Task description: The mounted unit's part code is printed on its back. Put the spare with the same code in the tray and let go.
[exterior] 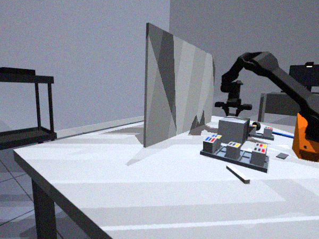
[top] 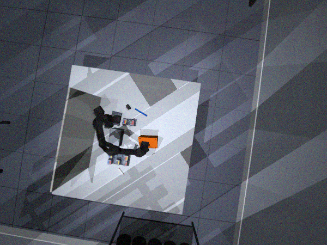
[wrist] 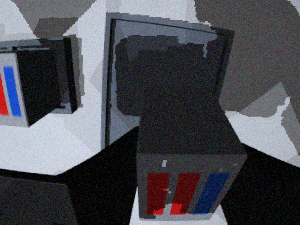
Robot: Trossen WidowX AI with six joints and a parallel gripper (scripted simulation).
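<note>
In the wrist view my gripper is shut on a dark grey spare block whose label shows two red bars and one blue bar. It hangs above a flat grey tray with a dark rim; the spare's shadow falls inside the tray. In the side view the gripper hangs behind the grey mounted unit. From above, the gripper is over the tray. The held spare is too small to make out in the top and exterior views.
A rack holds three labelled spares. A second rack lies beside the tray. A tall grey panel stands upright. An orange box, a blue pen, a white stick.
</note>
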